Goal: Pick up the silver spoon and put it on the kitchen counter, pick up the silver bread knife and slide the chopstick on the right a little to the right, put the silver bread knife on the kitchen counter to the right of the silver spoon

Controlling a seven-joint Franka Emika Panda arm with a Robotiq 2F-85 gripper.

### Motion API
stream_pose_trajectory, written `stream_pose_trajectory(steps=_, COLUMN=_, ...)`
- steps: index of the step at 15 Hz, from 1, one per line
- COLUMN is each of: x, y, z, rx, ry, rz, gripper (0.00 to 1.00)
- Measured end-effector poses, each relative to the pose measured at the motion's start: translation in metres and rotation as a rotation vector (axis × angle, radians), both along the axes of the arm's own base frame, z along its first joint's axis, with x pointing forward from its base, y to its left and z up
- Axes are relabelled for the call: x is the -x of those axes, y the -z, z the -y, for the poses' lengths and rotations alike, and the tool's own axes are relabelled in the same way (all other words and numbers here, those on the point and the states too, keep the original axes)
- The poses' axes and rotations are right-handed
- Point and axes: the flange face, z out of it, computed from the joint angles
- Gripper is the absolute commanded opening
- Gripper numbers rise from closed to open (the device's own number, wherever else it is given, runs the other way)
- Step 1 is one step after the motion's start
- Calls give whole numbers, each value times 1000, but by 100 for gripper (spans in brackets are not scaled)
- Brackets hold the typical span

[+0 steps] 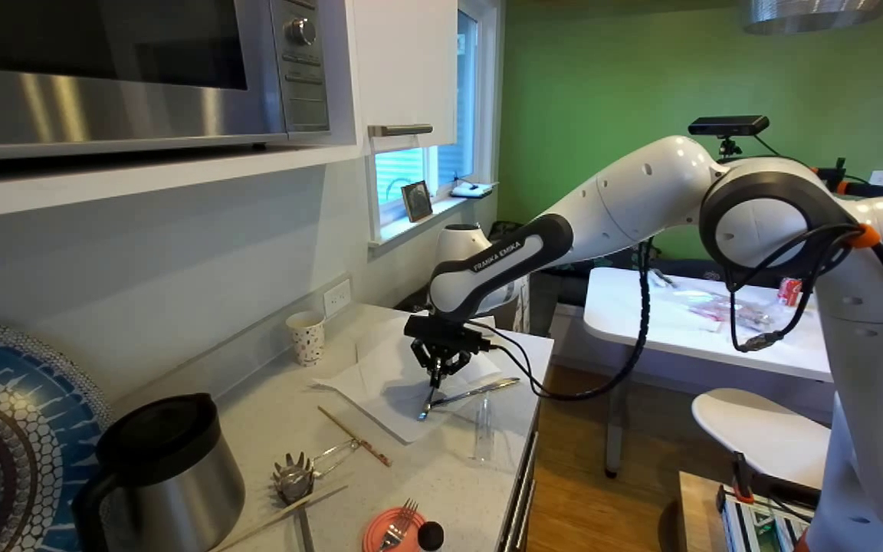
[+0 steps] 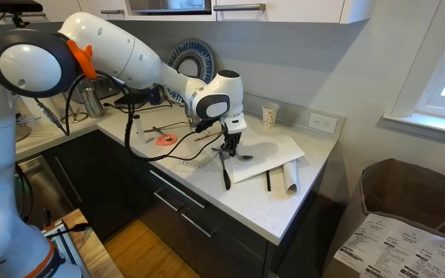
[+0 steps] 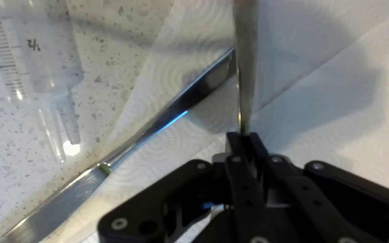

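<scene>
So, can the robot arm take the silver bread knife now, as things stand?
Probably not yet: the gripper is shut on the silver spoon, whose handle overlaps one end of the silver bread knife in the wrist view. The rest lies uncovered, so reach looks possible after releasing the spoon.

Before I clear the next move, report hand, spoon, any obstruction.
Hand closed on handle of silver spoon. Lifted or not: can't tell. Possible snag: silver bread knife, one end reaching that handle in wrist view; contact unclear.
</scene>
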Motion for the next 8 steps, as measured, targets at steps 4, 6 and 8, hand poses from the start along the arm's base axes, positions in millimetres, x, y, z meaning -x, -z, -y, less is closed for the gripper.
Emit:
stream_pose_trajectory(steps=4, x=-2, y=-18, z=-17, rx=33, ry=-83, rz=77, gripper=2)
stream_pose_trajectory(steps=6, x=3, y=-22, z=-36, rx=42, ry=-189, rz=83, gripper=2)
stream_pose_trajectory(steps=8, x=13, y=-22, z=-60, rx=48, ry=-305, rz=77, gripper=2)
